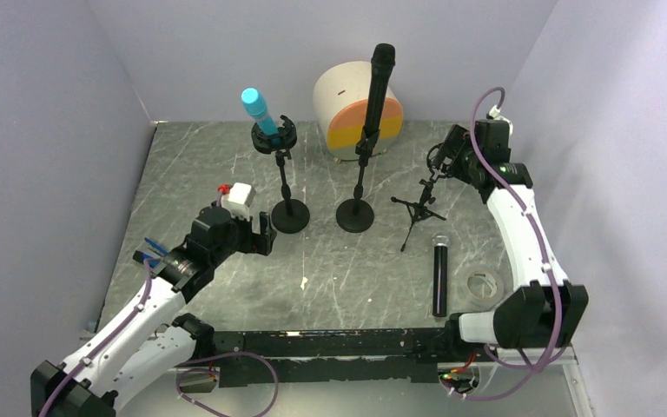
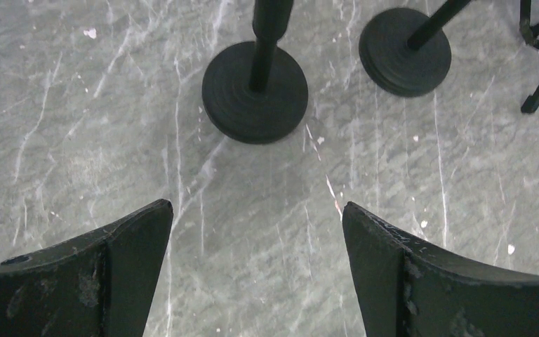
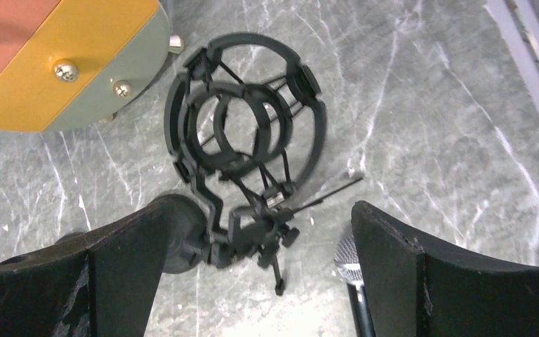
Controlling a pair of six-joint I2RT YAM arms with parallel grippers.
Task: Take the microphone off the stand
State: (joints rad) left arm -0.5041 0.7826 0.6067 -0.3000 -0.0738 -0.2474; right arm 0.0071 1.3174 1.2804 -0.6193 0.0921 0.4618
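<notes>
At the back of the desk, a blue microphone sits in the left stand and a black microphone in the middle stand. A third microphone lies flat by the tape. I see both my jaws spread wide, gripping nothing.

I'm looking at a grey marbled table. Two round-based stands sit near its middle, the left stand just beside the right stand. A small tripod stands to their right. Nearer the arms, a black microphone lies flat with a tape roll just to its right. A white and orange drum rests at the back, and a small white scrap lies toward the front.
</notes>
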